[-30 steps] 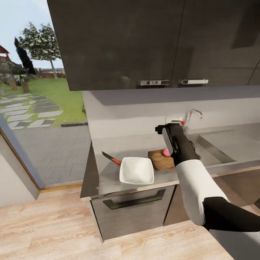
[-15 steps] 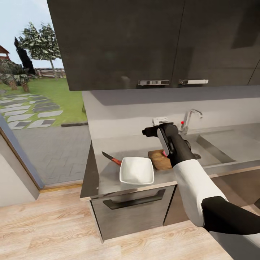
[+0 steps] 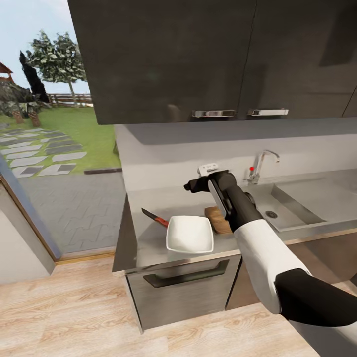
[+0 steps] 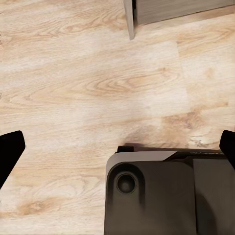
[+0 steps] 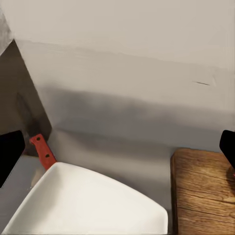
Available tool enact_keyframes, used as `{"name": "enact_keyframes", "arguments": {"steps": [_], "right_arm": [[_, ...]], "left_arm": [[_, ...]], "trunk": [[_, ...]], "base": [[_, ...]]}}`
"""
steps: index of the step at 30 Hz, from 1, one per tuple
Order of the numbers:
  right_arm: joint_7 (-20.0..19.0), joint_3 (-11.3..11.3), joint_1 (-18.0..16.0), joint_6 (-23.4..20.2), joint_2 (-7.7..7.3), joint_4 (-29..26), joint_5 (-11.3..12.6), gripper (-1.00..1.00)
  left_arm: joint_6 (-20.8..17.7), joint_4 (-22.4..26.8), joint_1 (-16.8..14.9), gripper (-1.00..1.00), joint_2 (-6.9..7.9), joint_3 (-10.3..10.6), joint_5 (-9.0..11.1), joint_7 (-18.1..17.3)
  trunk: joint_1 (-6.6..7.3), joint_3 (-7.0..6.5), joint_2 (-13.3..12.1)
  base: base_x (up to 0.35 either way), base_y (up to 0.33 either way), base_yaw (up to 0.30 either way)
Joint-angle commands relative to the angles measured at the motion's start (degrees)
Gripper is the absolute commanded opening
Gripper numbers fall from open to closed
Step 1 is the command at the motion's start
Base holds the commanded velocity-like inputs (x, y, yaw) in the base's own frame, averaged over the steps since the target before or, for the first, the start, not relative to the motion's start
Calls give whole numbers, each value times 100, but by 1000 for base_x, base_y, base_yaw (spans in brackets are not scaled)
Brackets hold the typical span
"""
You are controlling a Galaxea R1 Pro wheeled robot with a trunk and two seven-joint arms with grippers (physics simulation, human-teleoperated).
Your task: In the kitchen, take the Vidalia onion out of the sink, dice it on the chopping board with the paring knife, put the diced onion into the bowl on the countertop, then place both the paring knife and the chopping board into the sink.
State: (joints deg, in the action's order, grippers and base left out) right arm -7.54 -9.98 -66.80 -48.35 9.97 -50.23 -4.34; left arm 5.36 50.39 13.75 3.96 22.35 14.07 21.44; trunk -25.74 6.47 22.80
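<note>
Right wrist view: right claw (image 5: 117, 147) spread wide, empty, above bowl (image 5: 93, 205).

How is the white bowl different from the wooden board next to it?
The bowl is white, smooth and hollow with raised sides; the board is dark brown, grained and flat. The bowl shows whole, while the robot's right arm covers part of the board. Both rest on the grey counter.
</note>
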Motion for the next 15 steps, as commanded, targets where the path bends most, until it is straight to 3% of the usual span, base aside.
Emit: {"name": "enact_keyframes", "arguments": {"steps": [1,8,15], "right_arm": [[-76,-14,-4,-25,3,50,-47,100],[-414,-39,0,-73,-3,318,-50,100],[-479,-41,0,-184,-4,413,-50,100]], "left_arm": [[27,6,-3,100,9,32,60,38],[27,6,-3,100,9,29,60,38],[27,6,-3,100,9,32,60,41]], "trunk": [[-4,11,12],[-4,11,12],[-4,11,12]], "base": [[0,154,0],[46,226,0],[104,282,0]]}}
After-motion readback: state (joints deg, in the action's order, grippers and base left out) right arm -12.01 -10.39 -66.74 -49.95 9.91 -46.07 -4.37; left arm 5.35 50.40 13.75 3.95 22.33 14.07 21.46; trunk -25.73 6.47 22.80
